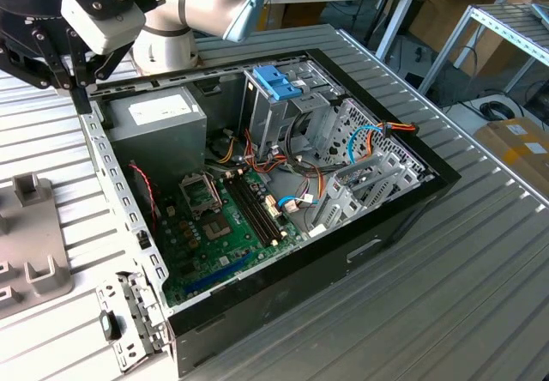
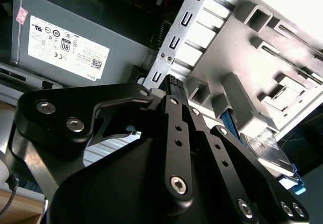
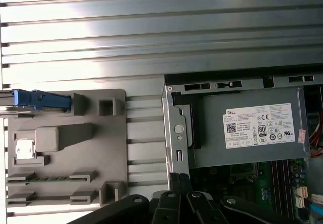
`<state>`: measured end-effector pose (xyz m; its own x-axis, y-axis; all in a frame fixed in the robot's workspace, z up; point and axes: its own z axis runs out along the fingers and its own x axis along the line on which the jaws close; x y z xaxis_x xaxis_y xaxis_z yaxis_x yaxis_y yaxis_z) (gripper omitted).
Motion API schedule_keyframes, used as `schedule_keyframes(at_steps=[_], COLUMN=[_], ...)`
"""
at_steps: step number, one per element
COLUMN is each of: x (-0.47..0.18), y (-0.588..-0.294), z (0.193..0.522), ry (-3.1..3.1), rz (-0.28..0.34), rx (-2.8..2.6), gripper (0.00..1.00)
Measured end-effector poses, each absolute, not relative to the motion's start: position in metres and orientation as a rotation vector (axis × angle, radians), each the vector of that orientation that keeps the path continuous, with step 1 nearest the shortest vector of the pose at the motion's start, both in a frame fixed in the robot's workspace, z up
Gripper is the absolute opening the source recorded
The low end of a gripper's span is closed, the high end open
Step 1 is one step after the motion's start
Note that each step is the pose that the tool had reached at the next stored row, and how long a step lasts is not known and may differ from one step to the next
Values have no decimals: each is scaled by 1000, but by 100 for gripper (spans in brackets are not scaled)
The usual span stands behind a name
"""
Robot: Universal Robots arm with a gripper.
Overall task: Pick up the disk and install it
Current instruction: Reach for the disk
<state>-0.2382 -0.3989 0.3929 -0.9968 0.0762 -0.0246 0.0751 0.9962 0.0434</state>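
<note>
Disk (image 3: 38, 99) lies in the grey fixture (image 3: 111, 153) on the table (image 1: 429, 312), beside the open computer case (image 1: 386, 226) holding power supply (image 1: 159, 123), motherboard (image 1: 223, 218) and drive cage (image 1: 274, 115). End effector (image 3: 177, 179) narrow, empty, above the case wall between them

Computer case (image 1: 386, 226) on the table (image 1: 480, 295), tray (image 1: 39, 261) beside it at the exterior view's left, disk (image 3: 43, 99) at the tray's edge.

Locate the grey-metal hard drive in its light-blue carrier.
In the first wrist view the light-blue-framed disk sits at the edge of the grey plastic fixture tray, beside the open computer case.
</note>
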Motion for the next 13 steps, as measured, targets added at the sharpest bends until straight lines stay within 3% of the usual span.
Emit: schedule_keyframes(at_steps=[13], x=[-243], y=[-399], z=[393], ry=[3113], rz=[66], rx=[118], gripper=[10])
